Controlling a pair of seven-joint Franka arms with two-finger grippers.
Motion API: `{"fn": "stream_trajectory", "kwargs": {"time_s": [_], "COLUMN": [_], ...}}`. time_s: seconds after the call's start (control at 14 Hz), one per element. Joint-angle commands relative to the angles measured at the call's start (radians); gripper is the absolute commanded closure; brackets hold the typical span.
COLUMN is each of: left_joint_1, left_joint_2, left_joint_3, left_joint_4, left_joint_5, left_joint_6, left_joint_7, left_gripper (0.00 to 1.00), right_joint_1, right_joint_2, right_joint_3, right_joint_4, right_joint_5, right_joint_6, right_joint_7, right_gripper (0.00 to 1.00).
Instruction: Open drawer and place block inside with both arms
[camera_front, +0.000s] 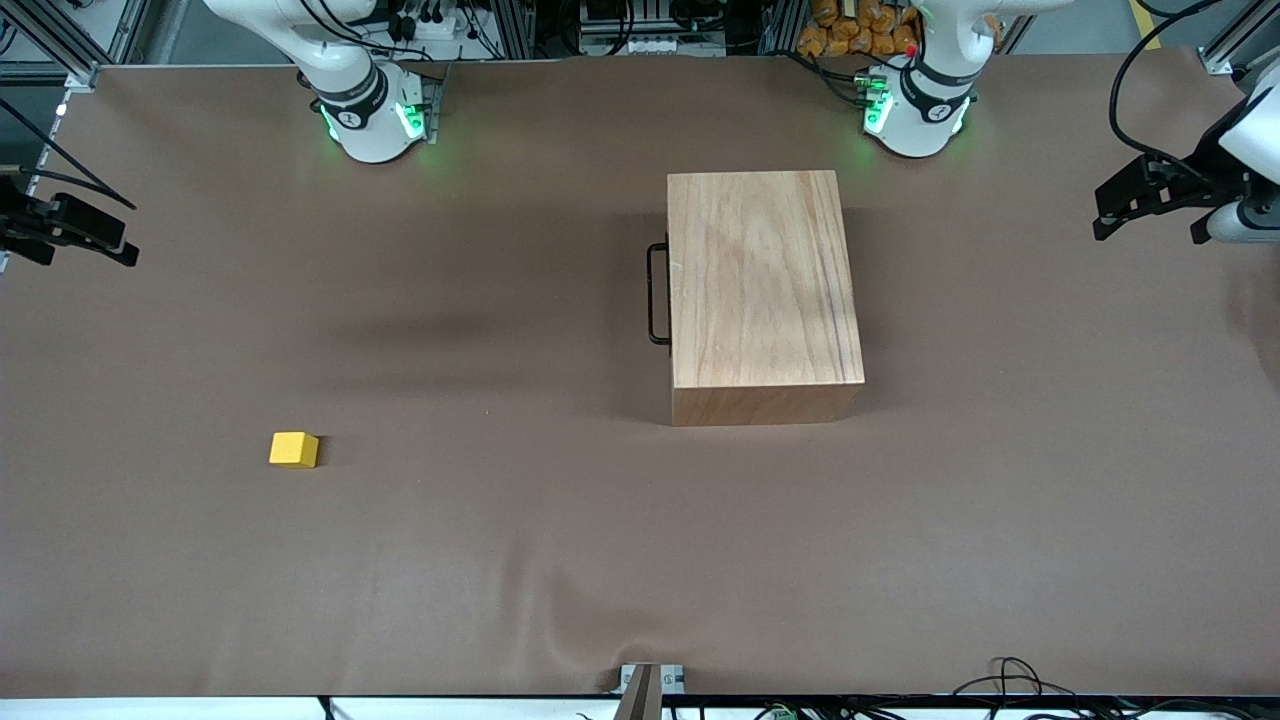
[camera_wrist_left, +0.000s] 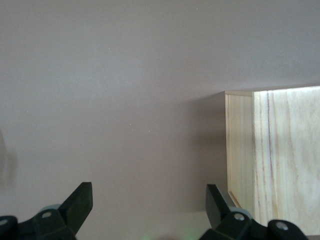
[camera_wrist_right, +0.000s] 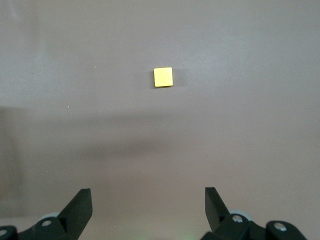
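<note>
The wooden box stands mid-table, and its corner shows in the left wrist view. Its drawer is pushed in; only the black wire handle sticks out on the side toward the right arm's end. The yellow block lies alone on the brown table, nearer the front camera than the box and toward the right arm's end; it also shows as the block in the right wrist view. My left gripper hangs open and empty over the left arm's end of the table. My right gripper hangs open and empty over the right arm's end.
A brown mat covers the whole table. The arms' green-lit bases stand along the edge farthest from the front camera. Cables lie at the table's near edge.
</note>
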Motion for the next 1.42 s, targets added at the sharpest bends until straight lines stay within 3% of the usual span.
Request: {"fn": "stream_trajectory", "kwargs": {"time_s": [0.0,0.36,0.71,0.85,1.14,1.35], "left_joint_1": [0.009,-0.014,-0.020,-0.020,-0.023,-0.087], "left_joint_2": [-0.026,-0.010,0.020,0.078,0.132,0.212], "left_joint_3": [-0.002,-0.025,-0.155,-0.218,-0.266,-0.278], "left_joint_4": [-0.016,-0.004,0.007,0.083,0.105,0.191], "left_joint_5": [-0.024,-0.023,-0.012,-0.006,-0.007,-0.004], "left_joint_6": [-0.013,-0.023,-0.023,-0.028,-0.033,-0.033], "left_joint_7": [0.025,-0.056,-0.343,-0.354,-0.357,-0.499], "left_gripper": [0.00,0.00,0.00,0.00,0.00,0.00], "right_joint_1": [-0.007,-0.010,-0.011,-0.010,-0.010,-0.011], "right_joint_2": [-0.030,-0.030,-0.027,-0.027,-0.027,-0.027], "right_joint_3": [0.005,0.004,0.004,0.004,0.004,0.004], "right_joint_4": [-0.027,-0.020,-0.014,-0.014,-0.014,-0.012], "right_joint_5": [0.003,0.001,0.001,0.001,0.001,0.001], "right_joint_6": [0.012,0.014,0.026,0.023,0.023,0.021], "right_joint_7": [-0.006,-0.005,-0.005,-0.005,-0.005,-0.005], "right_gripper": [0.00,0.00,0.00,0.00,0.00,0.00]}}
